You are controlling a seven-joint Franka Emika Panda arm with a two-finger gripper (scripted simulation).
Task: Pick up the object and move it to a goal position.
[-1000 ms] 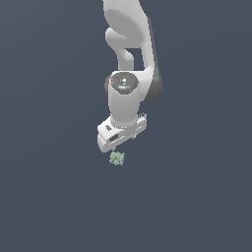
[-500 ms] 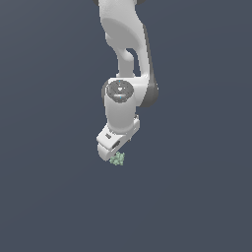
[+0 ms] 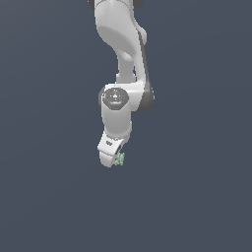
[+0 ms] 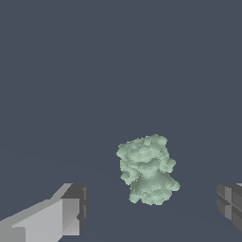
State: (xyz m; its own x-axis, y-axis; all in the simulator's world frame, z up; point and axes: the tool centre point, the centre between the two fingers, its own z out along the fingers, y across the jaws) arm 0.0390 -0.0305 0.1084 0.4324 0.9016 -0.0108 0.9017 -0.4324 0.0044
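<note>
The object (image 3: 120,159) is a tiny pale green knobbly lump on the dark grey floor, partly hidden behind my white gripper (image 3: 111,158) in the exterior view. In the wrist view the object (image 4: 147,169) lies between my two fingers, apart from both. One fingertip (image 4: 71,210) and the other fingertip (image 4: 231,203) stand wide on either side of it. My gripper (image 4: 151,208) is open and holds nothing. It is still above the object.
The white arm (image 3: 120,59) reaches down from the top of the exterior view. The floor (image 3: 197,197) is plain dark grey all around. No goal marker shows.
The arm has come down and the gripper has lowered toward the object, which is still below the hand. The object has not moved.
</note>
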